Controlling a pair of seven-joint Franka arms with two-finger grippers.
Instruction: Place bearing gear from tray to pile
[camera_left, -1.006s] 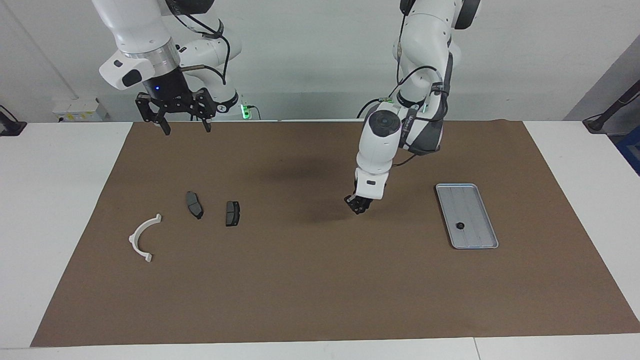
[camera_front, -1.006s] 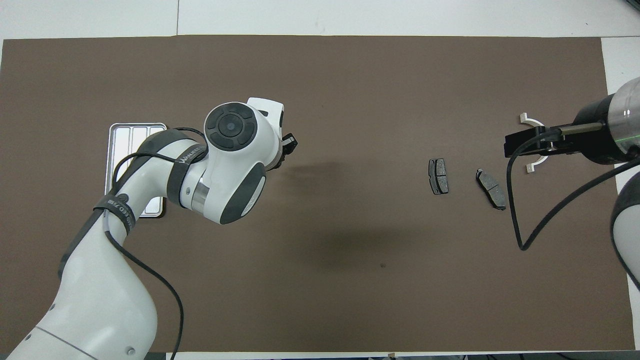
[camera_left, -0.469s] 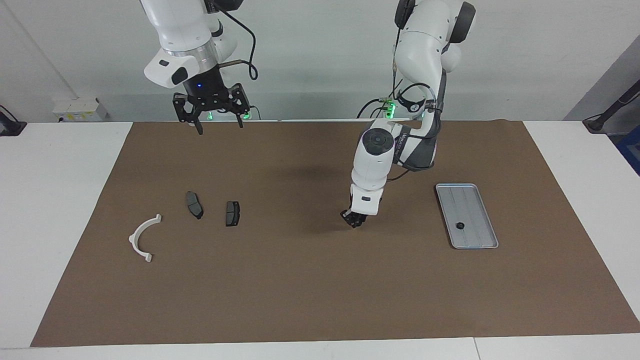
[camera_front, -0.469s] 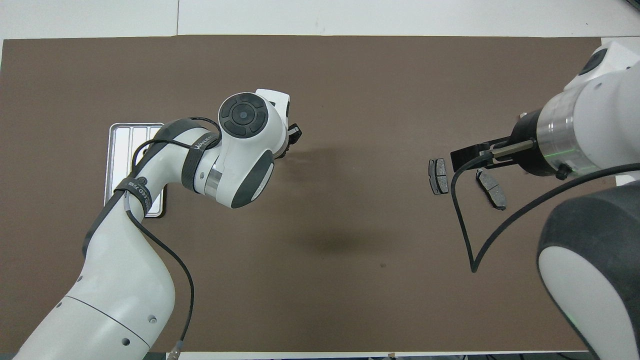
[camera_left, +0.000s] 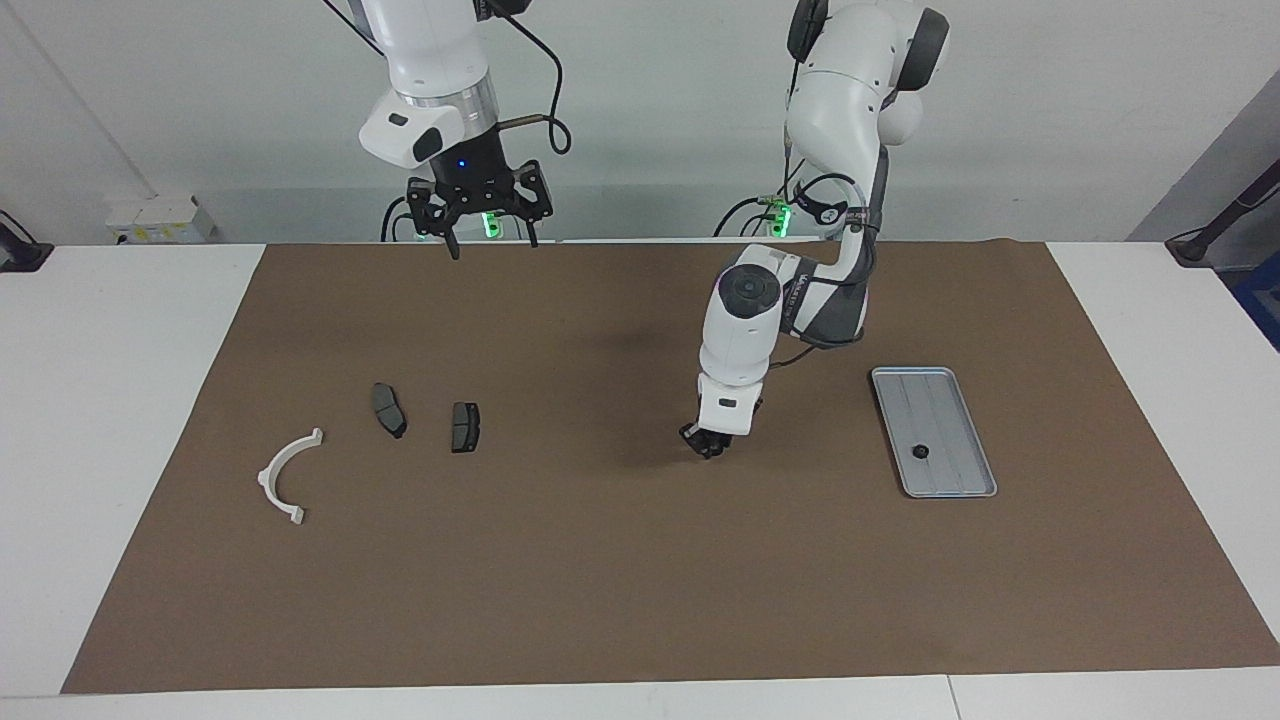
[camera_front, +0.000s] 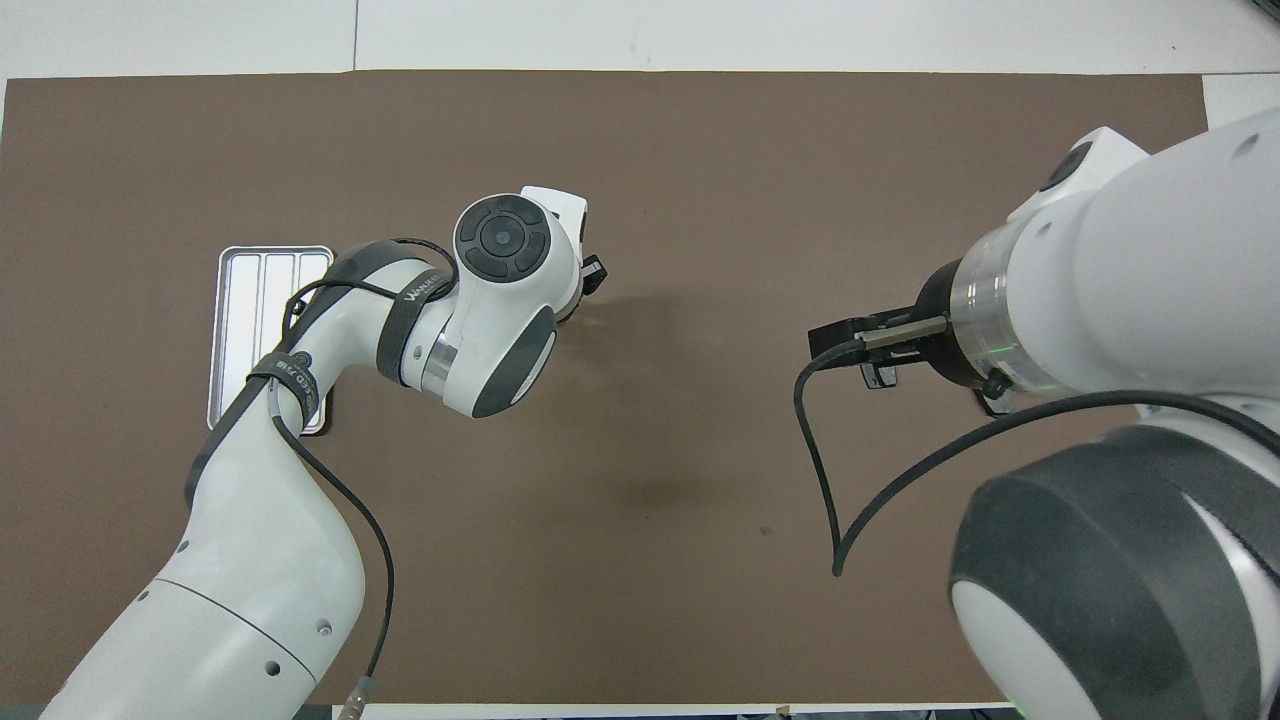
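**Left arm low over the mat, one gear lying in the tray**

The left gripper (camera_left: 707, 444) hangs low over the brown mat (camera_left: 600, 580), above bare ground between the tray (camera_left: 950, 400) and the pile (camera_left: 389, 410). It is nearer to the tray. Its wrist points steeply down, and a dark shadow lies on the mat just beneath it. This gripper is partly closed on something small, though what it carries cannot be told from either view.

A small dark bearing gear (camera_left: 921, 452) sits inside the grey-blue tray, in the part of it farther from the robots. The tray lies flat toward the left arm's end of the table (camera_left: 100, 400).

The pile is well apart from the tray, toward the right arm's end. It is made up of two dark brake pads (camera_left: 465, 427) lying side by side and a white curved bracket (camera_left: 284, 476) a little farther from the robots. None of the three parts touches another.

The right gripper (camera_left: 488, 222) waits high in the air over the mat. Its jaws are spread wide and hold nothing. From overhead, the right arm covers most of the pile.
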